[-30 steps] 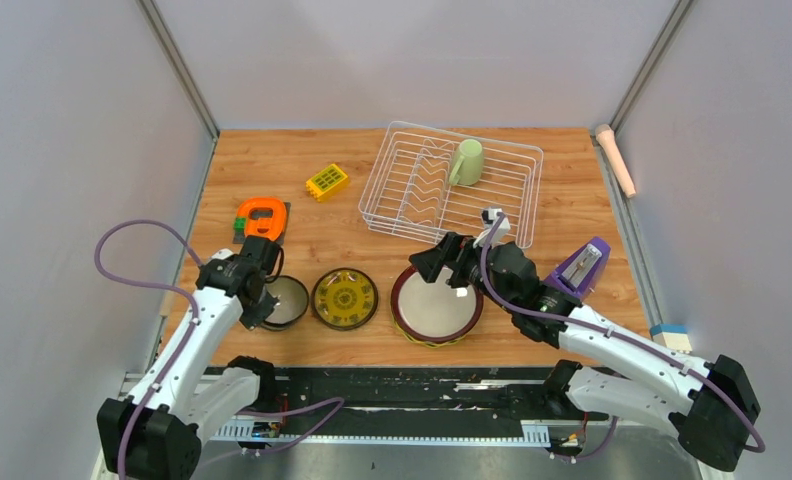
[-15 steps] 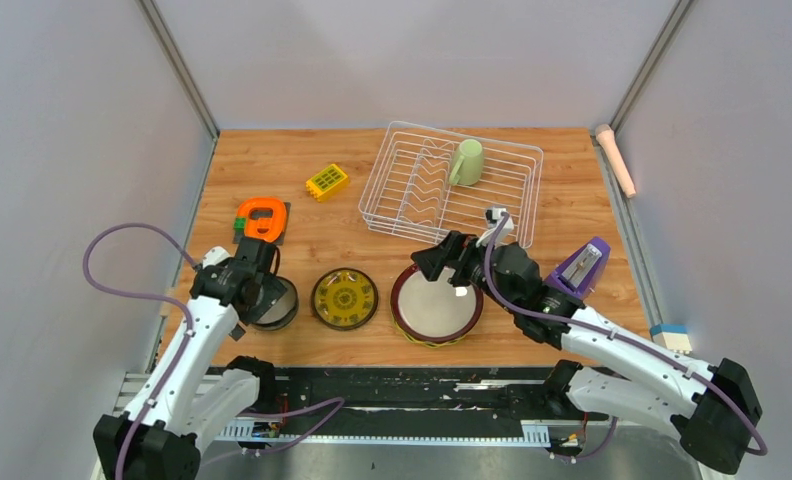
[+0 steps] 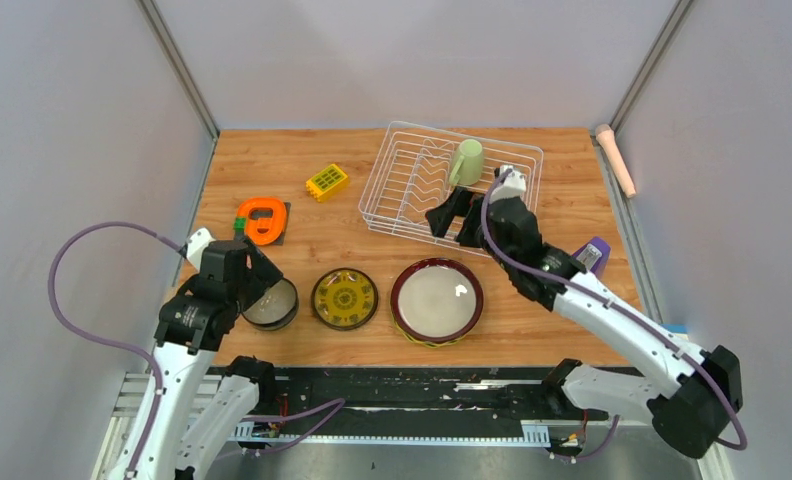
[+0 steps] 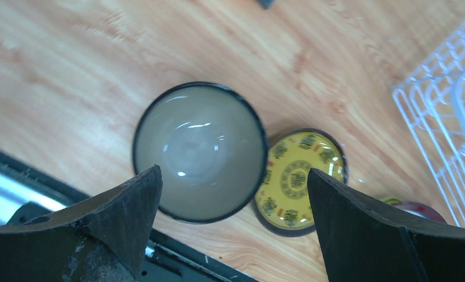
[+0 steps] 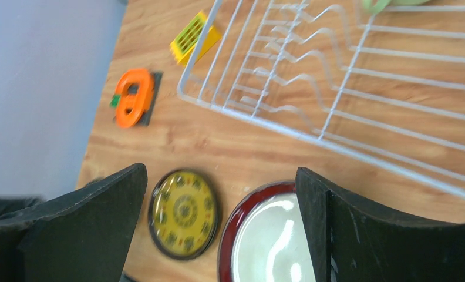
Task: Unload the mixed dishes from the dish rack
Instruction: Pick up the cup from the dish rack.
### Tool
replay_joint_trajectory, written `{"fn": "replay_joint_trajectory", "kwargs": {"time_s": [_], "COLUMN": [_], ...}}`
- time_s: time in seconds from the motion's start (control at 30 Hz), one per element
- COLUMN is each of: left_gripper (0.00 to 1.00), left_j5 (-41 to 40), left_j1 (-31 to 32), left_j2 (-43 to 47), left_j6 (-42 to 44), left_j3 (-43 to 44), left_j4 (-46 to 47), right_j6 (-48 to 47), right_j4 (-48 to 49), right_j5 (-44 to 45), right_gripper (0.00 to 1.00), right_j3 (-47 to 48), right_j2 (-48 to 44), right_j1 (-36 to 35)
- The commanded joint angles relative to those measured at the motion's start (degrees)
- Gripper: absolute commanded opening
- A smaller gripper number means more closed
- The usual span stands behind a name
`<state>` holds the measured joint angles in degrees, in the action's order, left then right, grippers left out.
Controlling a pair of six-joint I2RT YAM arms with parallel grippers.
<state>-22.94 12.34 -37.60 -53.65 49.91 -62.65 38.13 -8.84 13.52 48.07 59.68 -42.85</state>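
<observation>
Jaws spread wide, right arm (image 3: 612, 318) over dish rack (image 3: 410, 185), left above bowl (image 4: 199, 151)

Wooden table (image 3: 322, 235) carries dish rack (image 3: 402, 180), bowl (image 3: 272, 305), yellow-patterned plate (image 3: 344, 298), maroon-rimmed plate (image 3: 436, 302), yellow block (image 3: 327, 181), orange ring (image 3: 262, 203).

I'm working in a lab test cell, not a kitchen. Plain grey-lilac panels (image 3: 72, 150) box in the table (image 3: 312, 235) on three sides, joined by bare metal posts (image 3: 177, 68) at 11 and 1 o'clock. The left arm (image 3: 187, 330) and right arm (image 3: 612, 320) are bolted to a black rail (image 3: 402, 400) at 6 o'clock, and purple cables (image 3: 72, 246) loop loose. The kitchen things look like props: a wire rack (image 3: 412, 195) at 1 o'clock, a plate (image 3: 437, 300) at 6, a toy block (image 3: 327, 181) at 11.
</observation>
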Motion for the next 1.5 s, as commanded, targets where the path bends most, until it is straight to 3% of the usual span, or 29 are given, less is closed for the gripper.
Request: {"fn": "replay_joint_trajectory", "kwargs": {"time_s": [0.0,0.33,0.5,0.6,1.0,1.1,1.23,1.37,1.47], "left_gripper": [1.00,1.00,1.00,1.00,1.00,1.00,1.00,1.00,1.00], "left_j5": [8.0,11.4,11.0,10.5,11.1,10.9,11.0,10.8,10.4], "left_j1": [-0.2,-0.2,-0.2,-0.2,-0.2,-0.2,-0.2,-0.2,-0.2], "left_j2": [1.5,3.5,5.2,6.0,5.6,5.7,5.7,5.8,5.9], "left_j6": [9.9,12.8,12.8,12.9,12.9,12.7,12.7,12.7,12.3], "left_j3": [1.5,-4.2,-5.1,-5.2,-6.0,-6.1,-6.0,-5.9,-5.9], "left_j4": [9.5,16.1,15.9,16.2,16.8,16.7,16.6,16.4,16.0], "right_j6": [-4.2,-2.5,-1.1,-2.1,-5.6,-5.9,-5.6,-6.5,-6.5], "right_j4": [-9.5,-16.5,-16.5,-16.5,-16.3,-16.2,-16.3,-16.2,-16.1], "right_j5": [1.4,19.3,13.5,15.1,16.4,15.8,13.8,14.0,15.3], "right_gripper": [1.00,1.00,1.00,1.00,0.95,0.87,0.69,0.36,0.19], "right_j3": [10.6,35.1,45.2,48.7,57.9,58.3,57.0,54.5,52.1], "right_j2": [8.8,37.1,50.3,55.3,66.0,66.7,66.2,64.2,61.6], "right_j1": [7.1,12.6,18.3,19.1,21.3,21.9,22.3,22.4,22.3]}}
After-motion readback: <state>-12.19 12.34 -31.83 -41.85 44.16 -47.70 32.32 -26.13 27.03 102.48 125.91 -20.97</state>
